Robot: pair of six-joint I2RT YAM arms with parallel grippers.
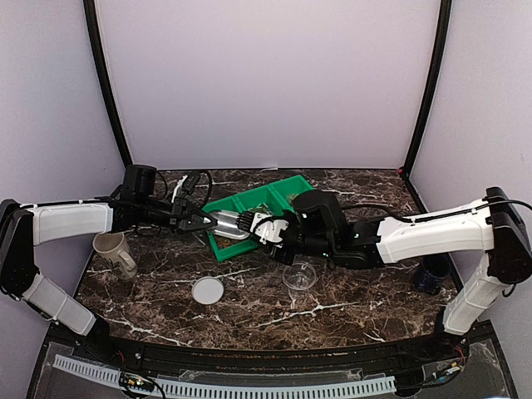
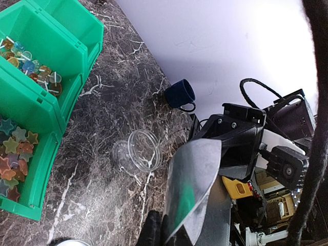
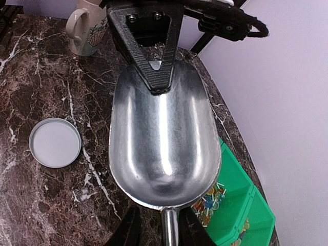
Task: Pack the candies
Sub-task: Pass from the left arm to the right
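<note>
A metal scoop (image 1: 231, 224) hangs empty over the near end of the green three-compartment bin (image 1: 274, 197). My right gripper (image 1: 264, 229) is part open around its handle; the right wrist view shows the bare bowl (image 3: 163, 138) with the gripper (image 3: 166, 231) at the handle. My left gripper (image 1: 199, 222) is shut on the scoop's front lip; the left wrist view shows the gripper (image 2: 166, 228) at the scoop's edge (image 2: 197, 184). The candies (image 2: 32, 66) lie in the bin: lollipops in one compartment, star shapes (image 2: 15, 154) in another. They also show under the scoop (image 3: 210, 201).
A clear open jar (image 1: 299, 275) stands in front of the bin, and also shows in the left wrist view (image 2: 141, 151). Its lid (image 1: 208, 290) lies to the left. A beige mug (image 1: 112, 250) stands at the left, a dark blue mug (image 1: 431, 271) at the right.
</note>
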